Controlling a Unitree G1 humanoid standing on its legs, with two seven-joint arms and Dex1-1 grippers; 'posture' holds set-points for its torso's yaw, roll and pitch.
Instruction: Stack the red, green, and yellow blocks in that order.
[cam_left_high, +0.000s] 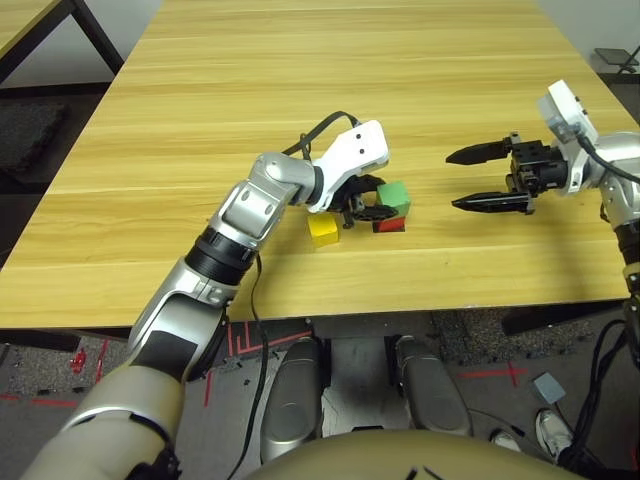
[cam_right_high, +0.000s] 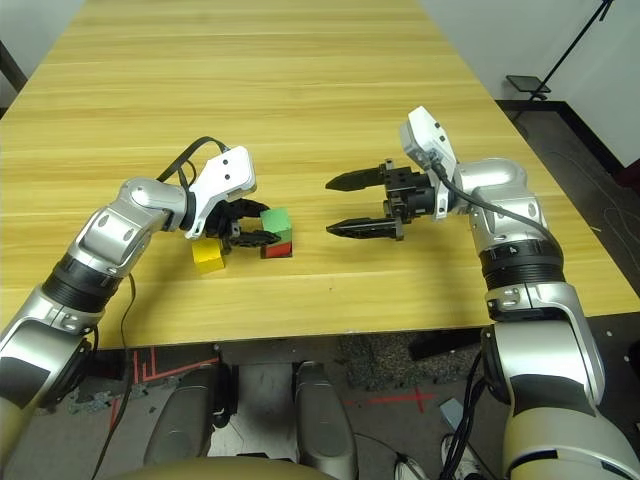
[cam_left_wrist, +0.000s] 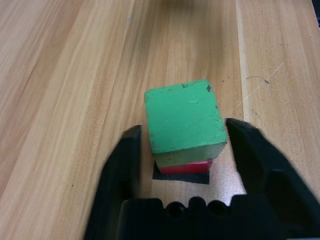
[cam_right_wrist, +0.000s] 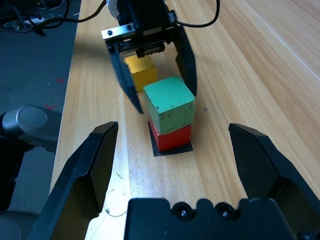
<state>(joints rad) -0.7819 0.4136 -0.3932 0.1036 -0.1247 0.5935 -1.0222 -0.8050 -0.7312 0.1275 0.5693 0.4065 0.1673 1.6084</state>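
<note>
Pale wood desk (cam_left_high: 300, 100), long grain, dark floor w/ red tape marks below near edge; second desk corner at 10 o'clock. Green block (cam_right_wrist: 169, 104) stacked on red block (cam_right_wrist: 171, 137), red sitting on flat black patch (cam_right_wrist: 172, 149), near desk's near edge, approx midway left to right. Yellow block (cam_left_high: 323, 230) just beside stack at 9 o'clock, flat on desk. Left gripper (cam_left_wrist: 182, 145) around green block, jaws spread, small gaps each side, not pinching. Right gripper (cam_right_high: 345, 205) at 3 o'clock of stack, well apart, jaws spread wide, holding nothing. Black cable looped over left wrist.
</note>
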